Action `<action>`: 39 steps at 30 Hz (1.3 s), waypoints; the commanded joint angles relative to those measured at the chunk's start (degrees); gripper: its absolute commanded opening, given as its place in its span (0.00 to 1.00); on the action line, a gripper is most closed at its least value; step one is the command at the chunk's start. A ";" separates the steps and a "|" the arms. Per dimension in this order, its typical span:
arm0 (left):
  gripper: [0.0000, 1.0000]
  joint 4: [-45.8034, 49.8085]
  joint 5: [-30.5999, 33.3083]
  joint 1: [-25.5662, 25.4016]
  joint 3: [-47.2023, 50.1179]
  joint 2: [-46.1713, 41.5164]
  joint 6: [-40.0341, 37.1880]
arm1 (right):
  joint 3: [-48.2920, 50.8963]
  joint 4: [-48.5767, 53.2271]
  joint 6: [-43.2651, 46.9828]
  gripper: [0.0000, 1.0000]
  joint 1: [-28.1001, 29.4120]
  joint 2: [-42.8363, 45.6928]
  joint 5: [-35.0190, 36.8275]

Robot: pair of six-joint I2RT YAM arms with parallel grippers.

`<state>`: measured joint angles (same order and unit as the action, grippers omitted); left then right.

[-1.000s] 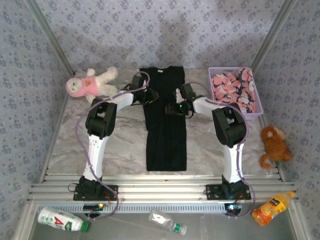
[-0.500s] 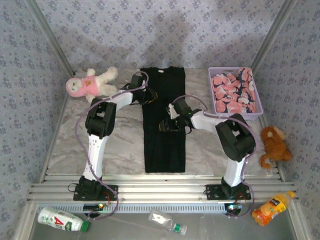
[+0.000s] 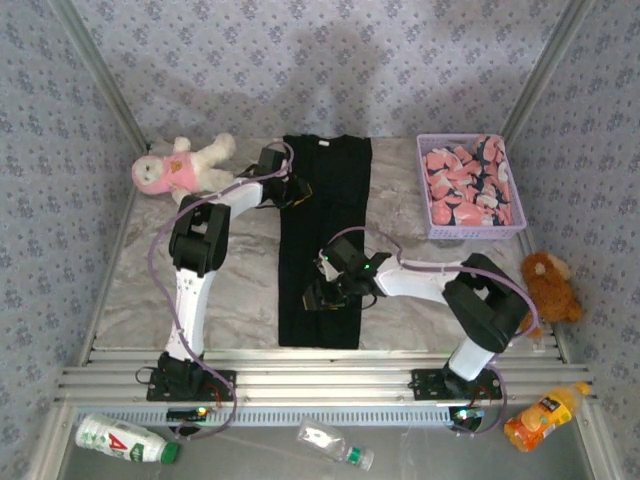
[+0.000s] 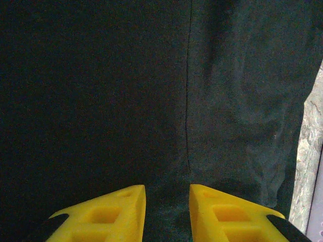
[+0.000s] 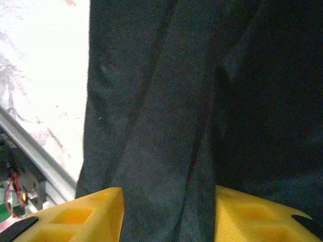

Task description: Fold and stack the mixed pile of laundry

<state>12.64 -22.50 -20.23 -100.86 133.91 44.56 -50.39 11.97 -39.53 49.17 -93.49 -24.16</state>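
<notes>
Shirt (image 3: pixel 330 205) lies long axis 12 to 6. Right gripper (image 3: pixel 318 296) is nearer its 6 o'clock end, jaws half apart, empty. Left gripper (image 3: pixel 293 190) sits at 11, jaws narrowly parted.

In the top view the right gripper (image 3: pixel 318 297) and its arm cover part of the black T-shirt (image 3: pixel 325 210) low down, and the left gripper (image 3: pixel 295 192) hides a bit of its left edge. At the left wrist the yellow fingers (image 4: pixel 108 214) are cut off by the bottom edge (likewise at the right wrist); whether they nip the cloth cannot be told. The pink-and-white contents lie heaped in the basket (image 3: pixel 478 233), their shape unreadable
</notes>
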 commanded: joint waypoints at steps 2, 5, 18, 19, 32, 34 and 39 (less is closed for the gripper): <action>0.32 4.23 1.68 1.55 -2.55 0.83 -1.59 | -1.40 5.08 -1.19 0.50 -1.35 3.75 0.74; 0.35 5.36 2.18 2.27 -3.44 0.26 -2.24 | -0.32 0.06 -4.12 0.51 -1.14 1.48 -7.02; 0.42 13.64 1.01 3.63 -5.75 -4.58 -7.54 | -2.32 -0.09 -2.93 0.50 0.30 -0.49 -3.67; 0.43 13.86 0.89 3.63 -4.48 -6.38 -8.09 | -2.09 1.08 -2.31 0.50 -0.93 0.62 -2.68; 0.47 -2.94 -3.67 -3.95 25.34 -25.24 -0.53 | 2.93 2.93 2.87 0.50 -2.35 4.13 2.19; 0.47 -5.87 -3.80 -5.81 27.18 -24.26 1.35 | 3.02 2.32 2.87 0.50 -1.08 3.18 2.65; 0.46 -8.51 -3.74 -8.27 28.52 -20.41 3.26 | 3.45 1.04 2.72 0.51 1.38 1.68 4.02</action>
<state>7.70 -25.39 -28.64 -72.82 111.83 45.60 -47.48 13.82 -37.87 49.67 -90.83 -21.61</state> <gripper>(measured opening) 0.459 0.506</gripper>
